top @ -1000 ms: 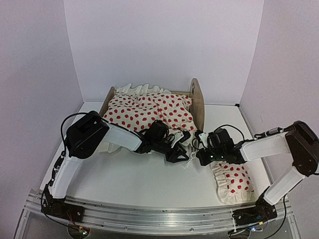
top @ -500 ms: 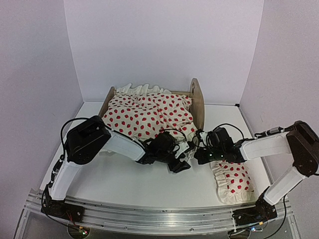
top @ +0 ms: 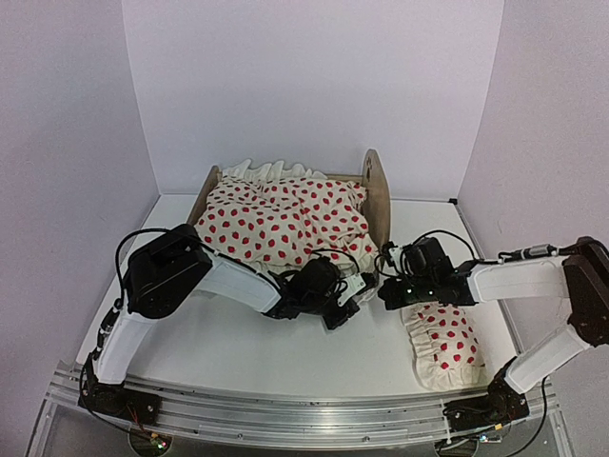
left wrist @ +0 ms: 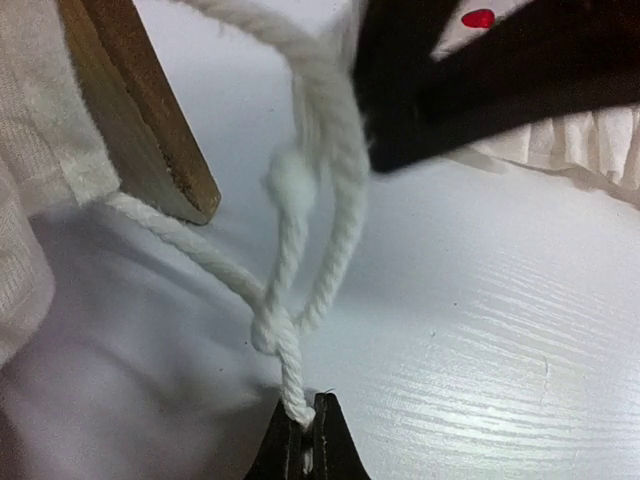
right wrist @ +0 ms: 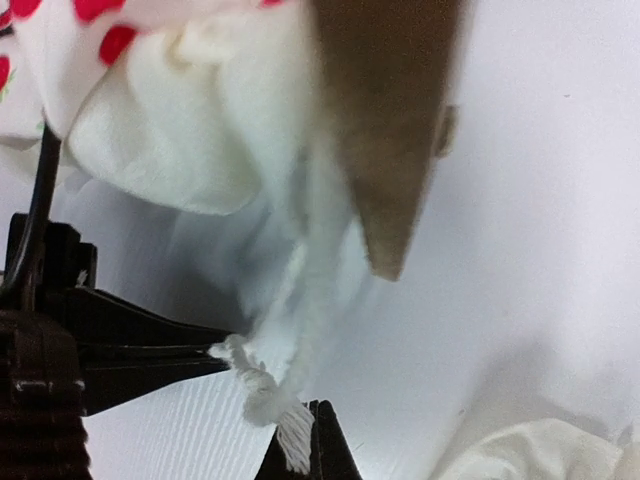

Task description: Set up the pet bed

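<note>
The pet bed (top: 377, 195) stands at the back of the table (top: 266, 352), its near headboard corner just above both claws, where the left gripper (top: 344, 303) is clamped on a white cord (left wrist: 300, 300) and the right gripper (top: 385, 288) pinches a frayed cord tip (right wrist: 290, 425).

From above you get bright, even, soft light with a faint lilac cast on the walls (top: 304, 86); the left arm (top: 233, 269) throws only a pale shadow on the table (top: 285, 352), and the rail (top: 304, 419) bows slightly along the bottom edge. In your left wrist view the cord (left wrist: 320, 130) is sharp at centre, sheen streaks the table at lower right, and lilac shade fills the lower left. Your right wrist view is badly blurred: the bed (right wrist: 390, 130) and cord smear at centre, and the blanket (right wrist: 160, 110) at upper left is washed out.
</note>
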Robot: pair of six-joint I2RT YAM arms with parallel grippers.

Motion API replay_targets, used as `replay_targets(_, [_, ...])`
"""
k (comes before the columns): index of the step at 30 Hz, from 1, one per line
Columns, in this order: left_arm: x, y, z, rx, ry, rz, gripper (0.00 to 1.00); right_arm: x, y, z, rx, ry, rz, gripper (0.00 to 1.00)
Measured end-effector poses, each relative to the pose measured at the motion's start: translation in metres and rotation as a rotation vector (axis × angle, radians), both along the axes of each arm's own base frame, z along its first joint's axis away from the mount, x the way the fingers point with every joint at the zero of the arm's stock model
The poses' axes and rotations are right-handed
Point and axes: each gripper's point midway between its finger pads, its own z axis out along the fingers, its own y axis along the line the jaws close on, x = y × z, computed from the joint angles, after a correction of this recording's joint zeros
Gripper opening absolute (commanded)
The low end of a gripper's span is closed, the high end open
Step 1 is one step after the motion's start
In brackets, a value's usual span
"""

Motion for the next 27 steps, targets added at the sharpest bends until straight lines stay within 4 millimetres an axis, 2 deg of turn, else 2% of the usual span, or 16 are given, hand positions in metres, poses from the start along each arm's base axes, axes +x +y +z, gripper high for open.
replay_targets(2, [0.001,0.006,0.001,0.023,0.01,0.002,0.0,0.006,-0.01,0.01,-0.027,-0.015,-0.027,0.0])
replay_targets(6, [0.013,0.032,0.015,0.073,0.029,0.012,0.0,0.022,-0.023,0.041,-0.063,-0.085,-0.066,0.0])
replay_targets(12, [0.047,0.078,0.036,0.113,0.016,0.062,0.0,0.04,-0.029,0.077,-0.101,-0.168,-0.077,0.0])
replay_targets(14, [0.052,0.093,0.038,0.126,0.009,0.062,0.0,0.044,-0.03,0.086,-0.112,-0.183,-0.073,0.0])
replay_targets(16, [0.047,0.101,0.04,0.135,0.005,0.043,0.0,0.05,-0.029,0.1,-0.119,-0.206,-0.066,0.0])
replay_targets(23, [0.032,0.097,0.05,0.117,-0.05,-0.036,0.0,0.067,-0.023,0.158,-0.162,-0.317,-0.02,0.0])
replay_targets(27, [0.027,0.096,0.055,0.106,-0.079,-0.083,0.0,0.078,-0.02,0.171,-0.223,-0.344,0.018,0.0])
